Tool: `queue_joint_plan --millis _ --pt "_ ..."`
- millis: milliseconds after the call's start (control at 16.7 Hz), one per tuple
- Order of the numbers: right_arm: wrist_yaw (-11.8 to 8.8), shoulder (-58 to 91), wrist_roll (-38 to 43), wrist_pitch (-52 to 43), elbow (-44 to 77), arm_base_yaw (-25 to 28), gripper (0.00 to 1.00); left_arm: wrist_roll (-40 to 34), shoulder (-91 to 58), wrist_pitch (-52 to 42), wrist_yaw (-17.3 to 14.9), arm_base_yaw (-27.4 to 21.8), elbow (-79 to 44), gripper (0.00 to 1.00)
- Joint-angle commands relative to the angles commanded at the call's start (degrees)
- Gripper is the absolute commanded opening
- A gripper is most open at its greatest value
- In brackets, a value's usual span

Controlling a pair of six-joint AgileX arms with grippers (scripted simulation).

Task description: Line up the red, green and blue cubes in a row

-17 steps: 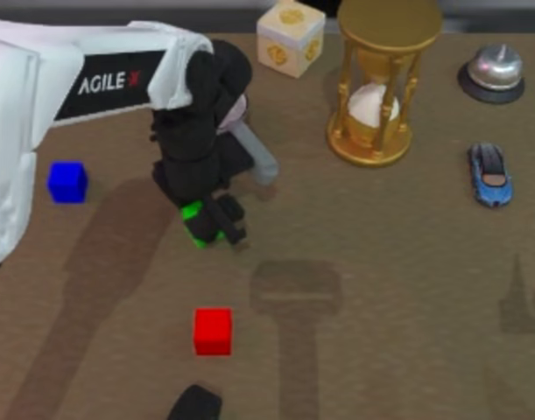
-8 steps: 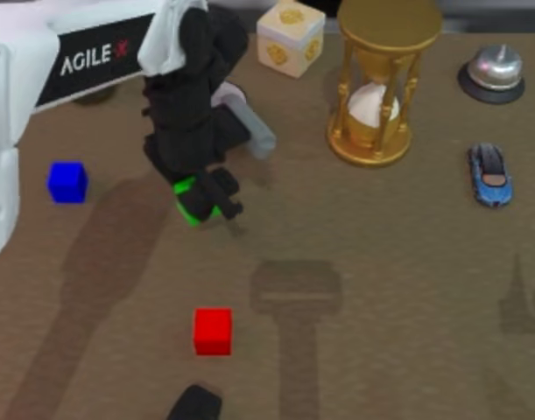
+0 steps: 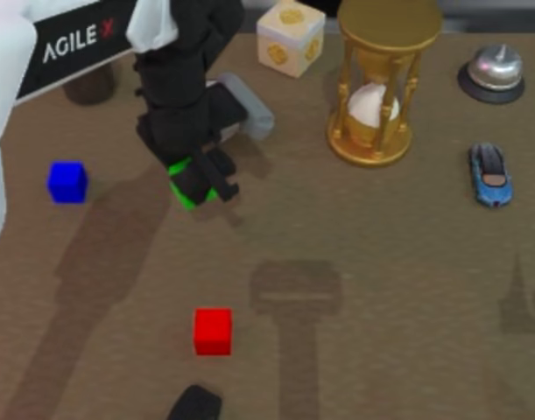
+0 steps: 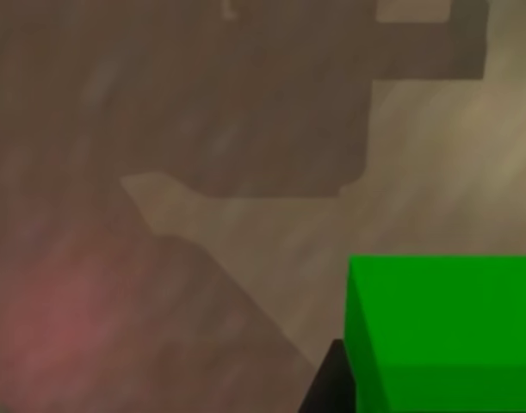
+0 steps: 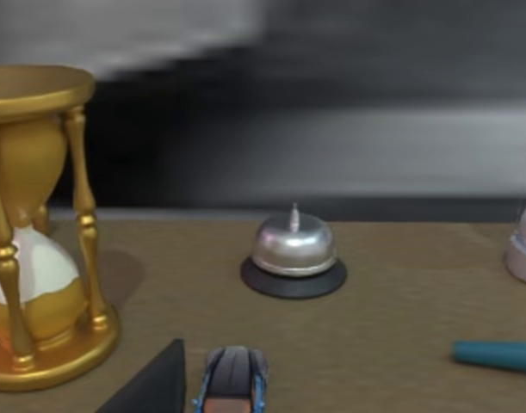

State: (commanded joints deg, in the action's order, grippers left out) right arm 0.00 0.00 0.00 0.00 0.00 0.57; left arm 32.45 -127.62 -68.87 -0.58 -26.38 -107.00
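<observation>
The green cube (image 3: 184, 194) hangs above the table, with my left gripper (image 3: 201, 179) shut on it, left of centre. In the left wrist view the green cube (image 4: 443, 331) fills the corner, and a black finger (image 4: 327, 387) presses against its side. The blue cube (image 3: 67, 182) rests on the table at the left, well apart from the gripper. The red cube (image 3: 213, 331) lies nearer the front edge, below the gripper in the top view. My right arm stays parked out of the top view; one black finger (image 5: 155, 387) shows in its wrist view, holding nothing.
A cream cube with gold emblems (image 3: 291, 37), a gold hourglass (image 3: 381, 83), a silver bell (image 3: 496, 70) and a blue toy car (image 3: 490, 173) stand at the back and right. A grey piece is part of the left arm. A black object (image 3: 195, 404) sits at the front edge.
My left gripper has carried the green cube toward the back of the table and slightly left. The red and blue cubes have not moved.
</observation>
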Motion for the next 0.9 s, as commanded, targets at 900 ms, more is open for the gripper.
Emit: queue_joint_plan --millis 900 --pt "0.0 0.0 0.0 0.0 0.0 0.0 1.0 9.57 13.85 2.98 0.26 -21.72 16.53 0.0"
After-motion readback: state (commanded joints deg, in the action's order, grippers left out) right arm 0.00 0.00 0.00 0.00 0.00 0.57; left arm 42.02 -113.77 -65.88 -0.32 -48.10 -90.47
